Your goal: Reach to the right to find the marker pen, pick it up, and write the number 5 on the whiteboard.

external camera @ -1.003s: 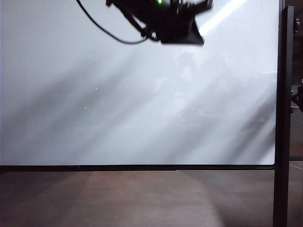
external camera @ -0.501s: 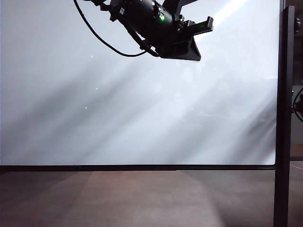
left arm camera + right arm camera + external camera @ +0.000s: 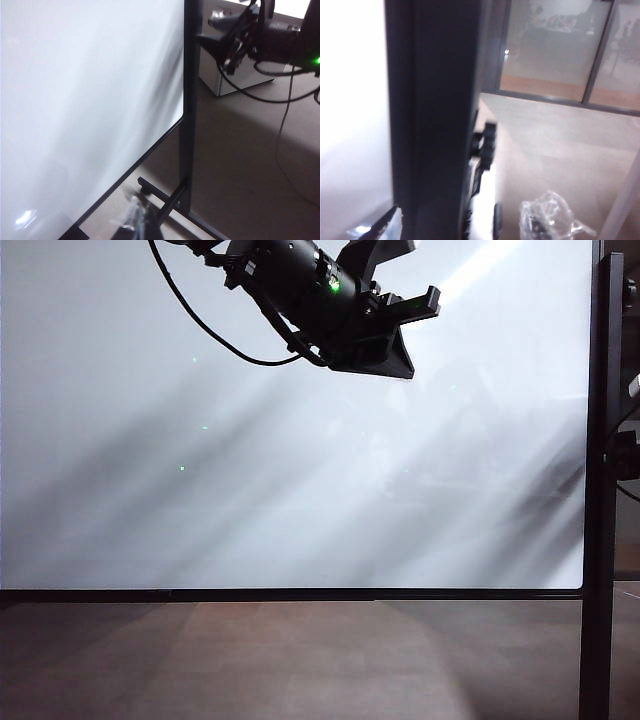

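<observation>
The left hand [image 3: 420, 285] hangs before the whiteboard [image 3: 300, 490] near its top edge. The right hand [image 3: 231, 42] sits just past its upright post [image 3: 600, 520]. The left hand is shut, and the right hand is partly open.

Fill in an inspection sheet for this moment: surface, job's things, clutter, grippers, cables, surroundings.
Surface: whiteboard is glossy and blank, with only reflections and shadow streaks.
Job's things: marker pen cannot be made out in any view; number 5 not yet written.
Clutter: crumpled clear plastic wrapped on the right gripper's finger.
Grippers: left gripper is high in front of the board, pointing toward the post, fingers shut, nothing between them. Right gripper is by the post, off the board's right edge; partly open.
Cables: black cable loops down in front of the board; more cables hang near the right gripper.
Surroundings: bare floor, white box, glass partitions.
</observation>
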### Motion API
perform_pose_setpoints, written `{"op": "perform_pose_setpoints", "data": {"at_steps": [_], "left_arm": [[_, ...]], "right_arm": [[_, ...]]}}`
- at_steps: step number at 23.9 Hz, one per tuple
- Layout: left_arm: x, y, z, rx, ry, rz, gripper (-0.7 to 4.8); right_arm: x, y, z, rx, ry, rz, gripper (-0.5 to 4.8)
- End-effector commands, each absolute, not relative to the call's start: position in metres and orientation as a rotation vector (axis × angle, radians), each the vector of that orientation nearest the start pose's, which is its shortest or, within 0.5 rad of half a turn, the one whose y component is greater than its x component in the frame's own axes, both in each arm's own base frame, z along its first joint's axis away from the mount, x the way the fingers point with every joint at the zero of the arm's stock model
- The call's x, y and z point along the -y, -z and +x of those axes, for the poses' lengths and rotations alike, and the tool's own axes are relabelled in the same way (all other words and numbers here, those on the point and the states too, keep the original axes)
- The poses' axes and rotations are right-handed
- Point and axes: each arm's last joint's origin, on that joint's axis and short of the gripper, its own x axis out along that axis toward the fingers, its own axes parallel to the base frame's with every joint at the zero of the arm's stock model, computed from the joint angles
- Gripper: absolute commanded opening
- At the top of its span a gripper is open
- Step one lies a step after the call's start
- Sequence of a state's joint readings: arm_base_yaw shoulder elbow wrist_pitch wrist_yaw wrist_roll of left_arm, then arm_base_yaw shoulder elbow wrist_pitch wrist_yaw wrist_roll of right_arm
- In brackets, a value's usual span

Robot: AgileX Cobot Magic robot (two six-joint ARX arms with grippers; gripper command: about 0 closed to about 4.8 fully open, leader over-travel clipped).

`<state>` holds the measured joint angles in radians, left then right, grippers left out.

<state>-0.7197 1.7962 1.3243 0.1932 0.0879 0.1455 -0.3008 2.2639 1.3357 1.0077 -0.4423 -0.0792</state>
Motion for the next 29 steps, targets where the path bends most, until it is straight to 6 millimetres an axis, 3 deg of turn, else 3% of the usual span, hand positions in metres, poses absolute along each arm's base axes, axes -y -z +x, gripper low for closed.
{"op": "perform_pose_setpoints", "data": {"at_steps": [1, 9, 11, 22, 25, 29], "left_arm": [[0.276, -0.280, 0.312, -0.204, 0.822, 0.227, -0.05], [0.276, -0.279, 0.313, -0.208, 0.820, 0.227, -0.05], [0.276, -0.279, 0.313, -0.209, 0.820, 0.228, -0.05], [0.276, -0.279, 0.313, -0.210, 0.821, 0.224, -0.05], [0.276, -0.279, 0.312, -0.217, 0.821, 0.227, -0.05], [0.276, -0.278, 0.312, -0.219, 0.821, 0.227, -0.05]], "right_arm": [[0.132, -0.154, 0.460, 0.075, -0.092, -0.105, 3.01], [0.132, -0.151, 0.461, 0.041, -0.091, -0.092, 3.01], [0.132, -0.152, 0.461, 0.043, -0.091, -0.093, 2.54], [0.132, -0.144, 0.461, 0.026, -0.092, -0.087, 2.49], [0.132, -0.144, 0.461, 0.034, -0.091, -0.090, 1.94], [0.132, -0.145, 0.461, 0.038, -0.092, -0.091, 1.94]]}}
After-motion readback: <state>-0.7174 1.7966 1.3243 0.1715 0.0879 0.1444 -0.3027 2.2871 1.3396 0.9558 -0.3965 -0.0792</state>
